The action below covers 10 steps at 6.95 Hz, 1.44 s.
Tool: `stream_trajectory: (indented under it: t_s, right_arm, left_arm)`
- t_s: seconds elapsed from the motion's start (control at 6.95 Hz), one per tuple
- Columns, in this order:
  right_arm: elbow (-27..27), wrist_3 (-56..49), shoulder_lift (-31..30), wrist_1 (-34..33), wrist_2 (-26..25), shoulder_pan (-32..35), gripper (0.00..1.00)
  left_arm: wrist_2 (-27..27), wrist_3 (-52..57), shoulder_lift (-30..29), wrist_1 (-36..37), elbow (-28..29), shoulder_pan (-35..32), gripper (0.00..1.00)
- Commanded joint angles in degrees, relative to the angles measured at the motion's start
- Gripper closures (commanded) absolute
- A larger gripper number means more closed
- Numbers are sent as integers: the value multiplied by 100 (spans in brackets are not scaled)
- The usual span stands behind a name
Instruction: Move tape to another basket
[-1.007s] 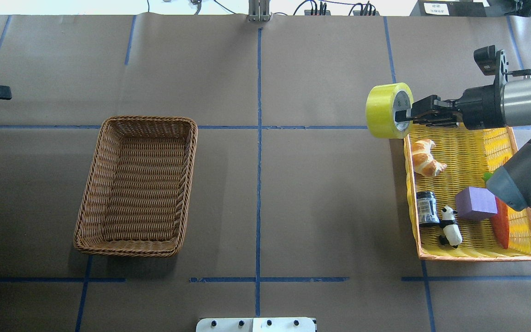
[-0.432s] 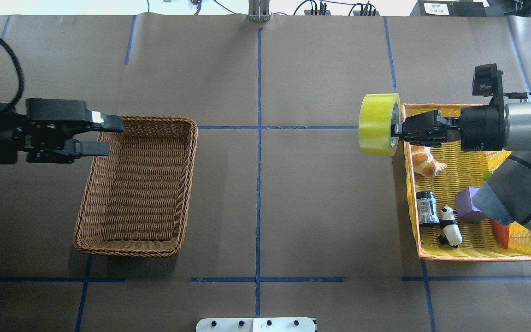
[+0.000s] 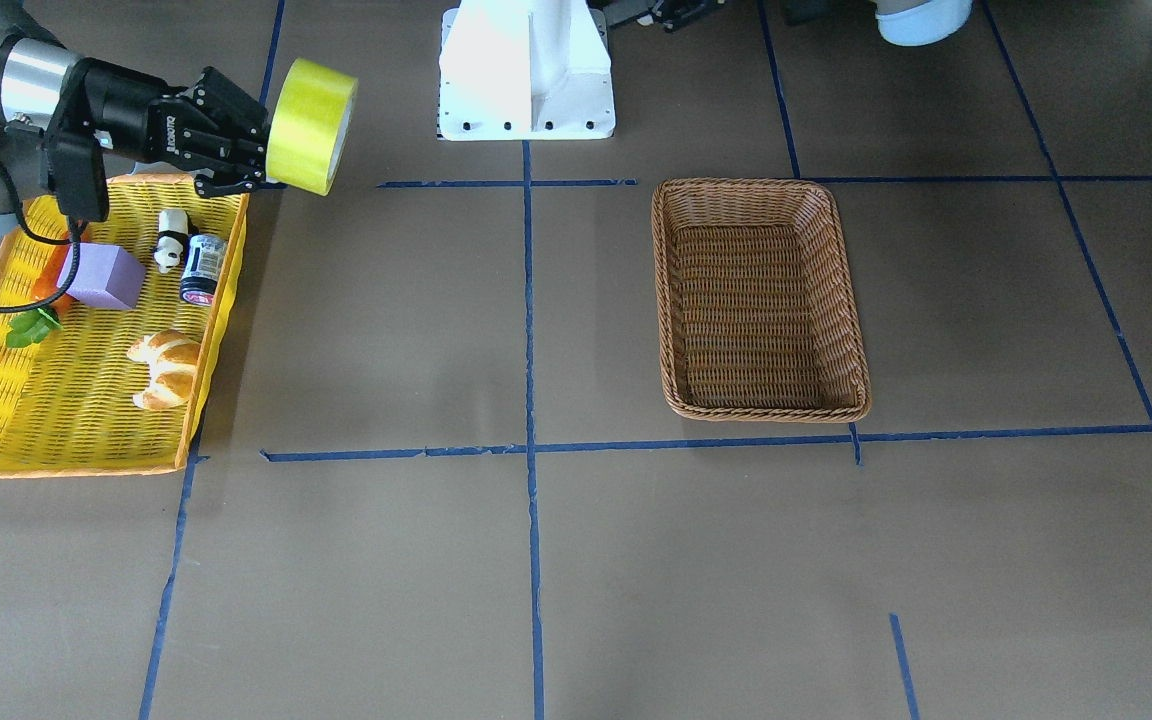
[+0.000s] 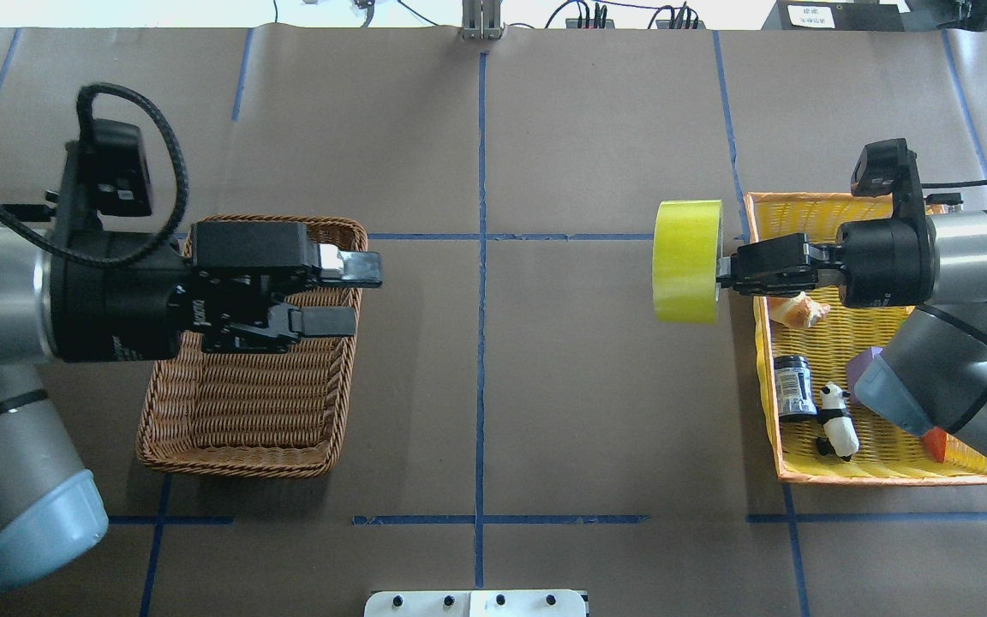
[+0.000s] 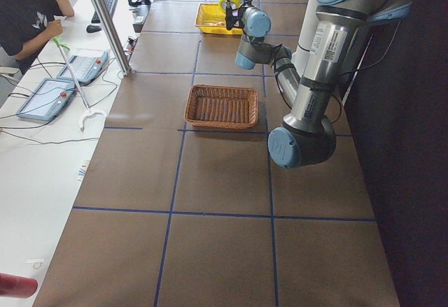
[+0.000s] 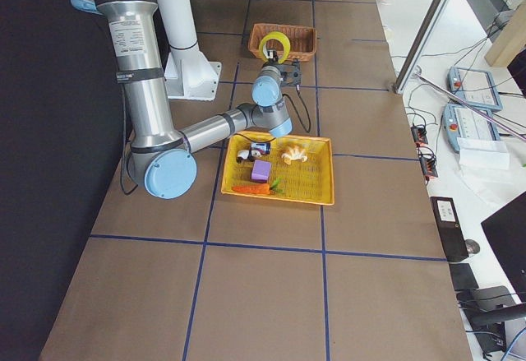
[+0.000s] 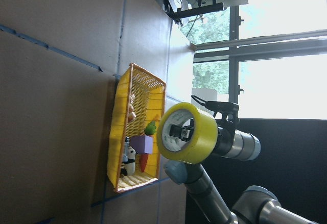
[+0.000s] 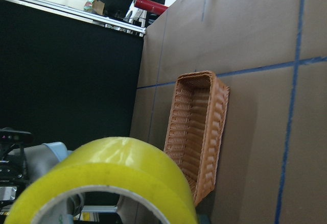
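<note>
overhead exterior: my left gripper (image 4: 363,296) hangs over the rectangular brown woven wicker basket (image 4: 236,437), fingers apart, holding nothing. bare table (image 4: 579,386) runs from its right rim to the wide yellow-green tape roll (image 4: 686,261), held on edge in the air, my right gripper (image 4: 723,274) clamped on it, just left of the bright yellow woven tray (image 4: 802,471).

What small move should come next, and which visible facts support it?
Probably carry the tape toward the table's middle. The right gripper holds it just beside the yellow tray, while the left gripper, open above the brown basket, points toward it as if for a handover.
</note>
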Motion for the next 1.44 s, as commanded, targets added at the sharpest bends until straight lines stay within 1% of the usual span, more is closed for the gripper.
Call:
stream_trajectory:
  t_s: [0.0, 0.14, 0.29, 0.43, 0.58, 0.72, 0.86, 1.01, 1.29]
  right_arm:
    - [494, 367, 214, 0, -4, -394, 100]
    - [723, 492, 241, -35, -12, -569, 100]
    - [752, 493, 354, -27, -126, -693, 100]
    - [761, 493, 355, 34, -570, -938, 100]
    - [839, 493, 373, 35, -775, -1106, 100]
    - [909, 493, 381, 35, -812, -1125, 100]
    - [910, 485, 382, 35, -830, -1142, 100]
    - [919, 484, 382, 35, -865, -1169, 100]
    - [919, 458, 390, 17, -1189, -1475, 100]
  left_arm:
    - [212, -14, -131, -276, 18, 258, 0]
    - [212, -31, -227, -276, 18, 258, 0]
    - [229, -57, -350, -267, 36, 293, 0]
    - [290, -66, -369, -276, 27, 319, 0]
    - [622, -75, -369, -502, 27, 485, 0]
    - [929, -66, -360, -774, 36, 774, 0]
    - [1028, -66, -377, -785, 45, 898, 0]
    - [1038, -66, -377, -786, 62, 908, 0]
    - [1082, -58, -509, -786, 159, 908, 0]
